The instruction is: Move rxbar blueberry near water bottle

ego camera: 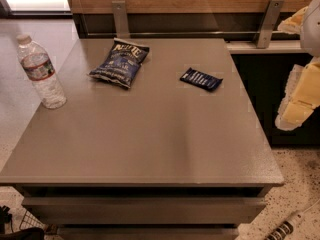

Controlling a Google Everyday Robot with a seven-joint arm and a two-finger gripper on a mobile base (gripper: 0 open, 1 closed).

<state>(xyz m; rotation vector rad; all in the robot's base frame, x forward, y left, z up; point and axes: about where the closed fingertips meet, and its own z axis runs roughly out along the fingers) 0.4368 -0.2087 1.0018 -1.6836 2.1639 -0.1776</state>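
Observation:
The rxbar blueberry (201,79) is a small flat dark blue wrapper with pale stripes, lying on the grey table (150,139) right of centre toward the back. The water bottle (40,72) stands upright near the table's left edge, clear with a white cap and a red-and-white label. My gripper (300,96) is at the right edge of the view, off the table's right side and well to the right of the bar. It is partly cut off by the frame and touches nothing.
A crinkled blue chip bag (120,61) lies at the back between the bottle and the bar. A wooden wall panel with metal brackets (120,16) runs behind the table. Speckled floor lies to the right.

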